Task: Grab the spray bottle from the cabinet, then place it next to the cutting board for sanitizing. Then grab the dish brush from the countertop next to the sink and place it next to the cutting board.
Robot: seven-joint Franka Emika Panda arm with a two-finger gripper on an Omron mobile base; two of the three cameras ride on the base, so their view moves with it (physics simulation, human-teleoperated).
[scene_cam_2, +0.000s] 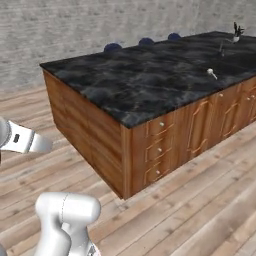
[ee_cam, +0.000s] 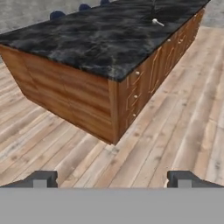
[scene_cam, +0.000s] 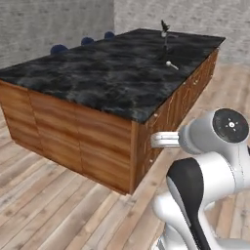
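The dish brush (scene_cam: pixel 169 64) (scene_cam_2: pixel 211 73) (ee_cam: pixel 156 22) lies on the far part of the black marble countertop (scene_cam: pixel 112 73) (scene_cam_2: pixel 150 75) (ee_cam: pixel 105 39), its round cream head toward the middle of the slab. My gripper (ee_cam: pixel 113 181) is open, its two dark fingertips (ee_cam: pixel 41 179) wide apart over the wooden floor with nothing between them. It is well short of the island's near corner and far from the brush. The spray bottle, the cabinet and the cutting board are out of view.
The countertop tops a brown wooden island with drawers and doors (scene_cam_2: pixel 160 145) (ee_cam: pixel 131 96). A dark faucet (scene_cam: pixel 165 46) (scene_cam_2: pixel 222 47) and a small potted plant (scene_cam_2: pixel 236 31) stand at the far end. Blue stools (scene_cam: pixel 58 49) (scene_cam_2: pixel 112 47) line the far side. Plank floor surrounds the island.
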